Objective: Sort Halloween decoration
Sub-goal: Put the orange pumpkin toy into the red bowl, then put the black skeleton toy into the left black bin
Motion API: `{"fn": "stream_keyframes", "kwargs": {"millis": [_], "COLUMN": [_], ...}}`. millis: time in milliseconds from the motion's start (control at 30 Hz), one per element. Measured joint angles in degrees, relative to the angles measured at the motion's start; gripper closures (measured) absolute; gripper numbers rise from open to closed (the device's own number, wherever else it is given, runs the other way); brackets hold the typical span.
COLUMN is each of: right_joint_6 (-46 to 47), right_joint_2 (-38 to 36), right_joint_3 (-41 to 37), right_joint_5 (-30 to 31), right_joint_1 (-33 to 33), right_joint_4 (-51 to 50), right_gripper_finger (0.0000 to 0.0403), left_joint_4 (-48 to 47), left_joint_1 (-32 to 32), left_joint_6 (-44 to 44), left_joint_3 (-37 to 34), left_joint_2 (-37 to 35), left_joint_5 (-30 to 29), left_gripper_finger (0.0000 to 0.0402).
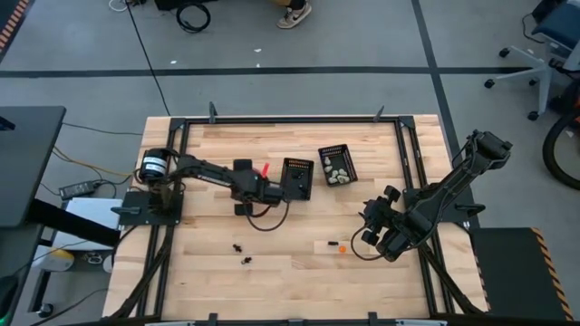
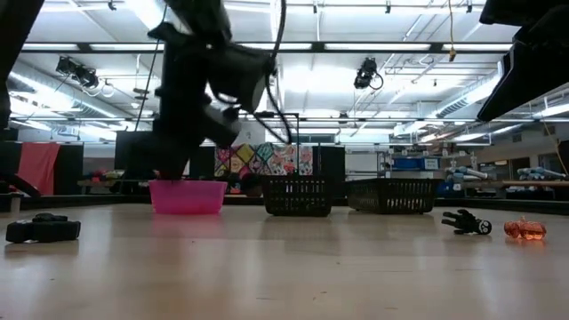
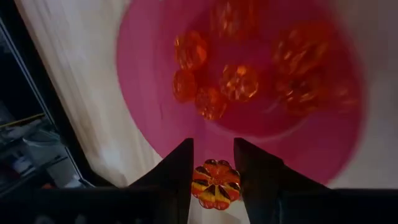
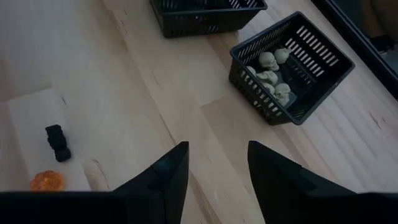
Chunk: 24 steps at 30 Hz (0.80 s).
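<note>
Above the pink bowl (image 3: pixel 249 93) of orange trinkets, the left gripper (image 3: pixel 214 180) pinches a small orange pumpkin (image 3: pixel 215 185) by its sides, likely light, hard and slippery, while the right gripper (image 4: pixel 214 174) hovers with jaws apart over bare table.

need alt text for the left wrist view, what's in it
The left gripper hangs over a pink bowl with an orange pumpkin trinket between its two dark fingers. Several more orange trinkets lie in the bowl, which sits on the pale wooden table.
</note>
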Motion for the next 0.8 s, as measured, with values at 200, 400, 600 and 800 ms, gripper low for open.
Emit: {"fn": "stream_keyframes", "kwargs": {"millis": [200,400,600,800], "right_joint_6": [0.0,0.0,0.0,-0.28], "right_joint_2": [0.0,0.0,0.0,0.0], "right_joint_3": [0.0,0.0,0.0,-0.02], "right_joint_5": [-0.02,0.0,0.02,0.24], "right_joint_1": [0.01,0.02,0.02,0.01], "right_joint_4": [-0.02,-0.04,-0.08,-0.16], "right_gripper_finger": [0.0234,0.0234,0.0234,0.0234], "left_joint_4": [7.43,9.78,7.78,9.65], "left_joint_1": [0.66,0.11,-1.52,-4.83], "left_joint_6": [0.6,1.09,1.32,2.43], "left_joint_3": [-5.65,-5.66,-2.35,1.92], "left_joint_2": [0.02,0.02,-0.15,-0.57], "left_joint_5": [-1.68,-3.94,-14.16,-23.61], "left_gripper_finger": [0.028,0.025,0.024,0.024]}}
